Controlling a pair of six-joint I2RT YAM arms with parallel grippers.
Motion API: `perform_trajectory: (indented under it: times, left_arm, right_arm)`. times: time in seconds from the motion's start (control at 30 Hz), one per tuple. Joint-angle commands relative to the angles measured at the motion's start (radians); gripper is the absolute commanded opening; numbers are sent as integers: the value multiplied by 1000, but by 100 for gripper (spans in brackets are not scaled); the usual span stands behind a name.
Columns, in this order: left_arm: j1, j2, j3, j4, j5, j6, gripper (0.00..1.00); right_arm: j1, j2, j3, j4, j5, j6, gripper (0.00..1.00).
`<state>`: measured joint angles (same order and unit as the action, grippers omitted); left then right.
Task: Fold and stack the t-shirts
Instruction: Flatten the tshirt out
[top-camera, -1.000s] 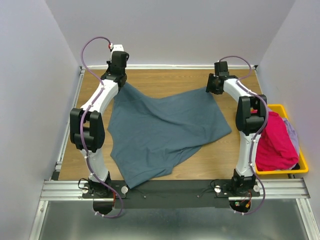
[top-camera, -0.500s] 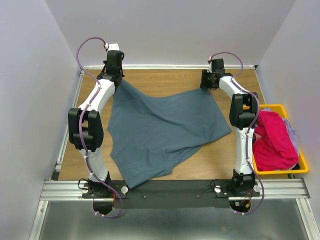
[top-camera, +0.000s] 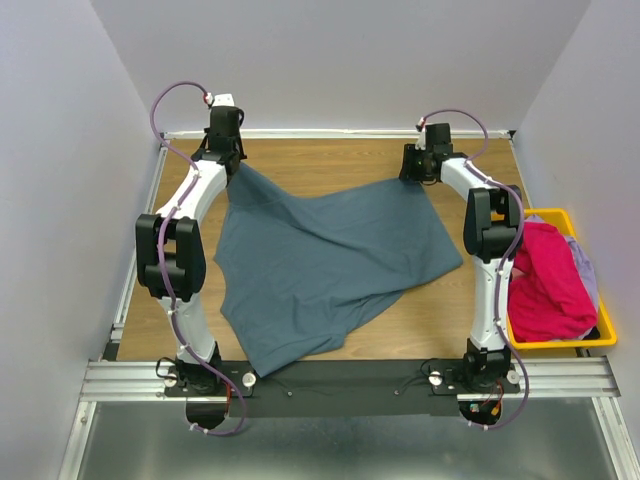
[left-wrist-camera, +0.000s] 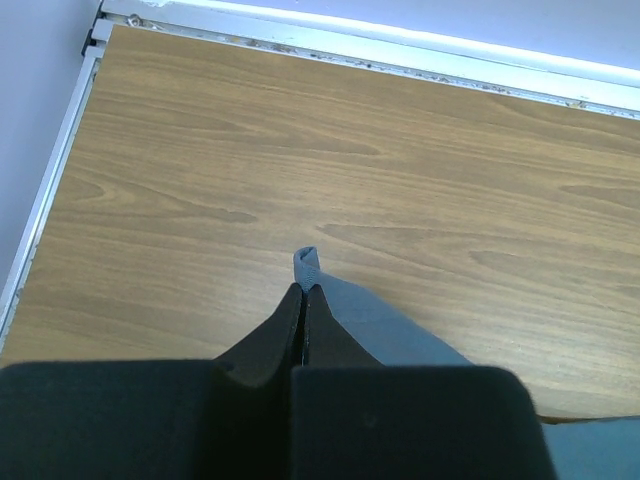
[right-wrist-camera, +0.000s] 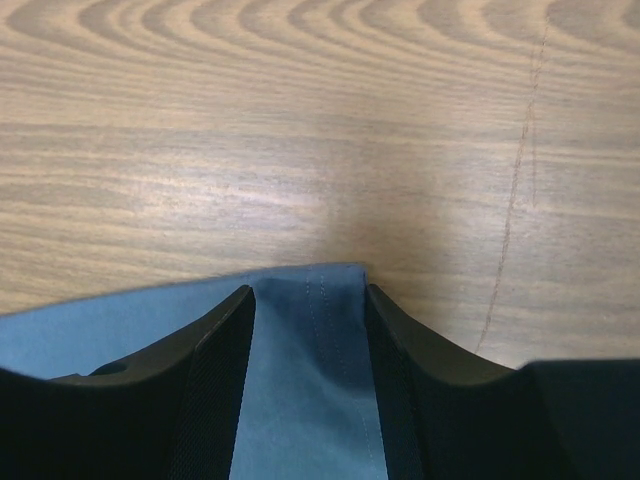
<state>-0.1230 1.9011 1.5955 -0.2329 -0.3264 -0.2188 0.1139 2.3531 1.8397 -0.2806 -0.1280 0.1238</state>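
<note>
Shows the slate blue-grey t-shirt (top-camera: 330, 260) spread loosely over the middle of the wooden table (top-camera: 330, 165), creased with long folds, its near-left end reaching onto the black base bar (top-camera: 350, 375). Finds the left gripper (left-wrist-camera: 303, 300) at the shirt's far-left corner, clamped tight on that corner, with a small tab of cloth poking out past the fingertips and the rest of the fabric trailing away to the near right beneath it. Places the right gripper (right-wrist-camera: 308, 295) at the shirt's far-right corner, jaws standing partly apart and not pressed together on anything, with the hemmed edge lying flat between the two fingers and bare wood just beyond the tips. Cannot tell whether those pads touch the cloth. Has the far edge of the shirt running between the two claws, sagging slightly in the middle. Shows, well off to the right, a magenta-pink t-shirt (top-camera: 548, 275) heaped in a yellow bin (top-camera: 560, 343), with a pale grey-blue t-shirt (top-camera: 585, 265) peeking out at its right side.
</note>
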Motion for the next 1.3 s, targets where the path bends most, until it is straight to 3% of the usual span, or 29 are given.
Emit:
perform_trajectory:
  times: [0.0, 0.17, 0.23, 0.33, 0.37, 0.47, 0.6, 0.83, 0.97, 1.1, 1.27]
  left_arm:
    - [11, 16, -11, 23, 26, -19, 0]
    - [13, 19, -20, 23, 33, -24, 0]
    - [13, 21, -29, 29, 36, -24, 0]
    - [19, 27, -32, 44, 64, -16, 0]
    - [23, 32, -25, 46, 73, -17, 0]
    - [46, 35, 15, 44, 95, -19, 0]
    - [98, 15, 119, 32, 125, -33, 0]
    - [183, -76, 447, 12, 202, -44, 0]
    - [194, -173, 579, 38, 214, -14, 0]
    - [194, -312, 566, 121, 236, 10, 0]
    - [194, -525, 445, 213, 221, 50, 0]
  right_arm:
    - [1, 12, -62, -106, 13, -27, 56]
    - [1, 21, -66, -112, 40, -50, 54]
    - [1, 28, -63, -115, 56, -58, 47]
    - [1, 46, -27, -118, 77, -62, 26]
    - [1, 49, 13, -121, 79, -62, 15]
    - [0, 49, 81, -132, 80, -53, 1]
    - [1, -3, 194, -135, 94, -26, 1]
    - [1, -144, 481, -134, 114, 19, 1]
    - [1, -238, 550, -132, 122, 4, 1]
    - [1, -397, 504, -126, 114, -24, 1]
    - [1, -575, 371, -118, 122, -65, 1]
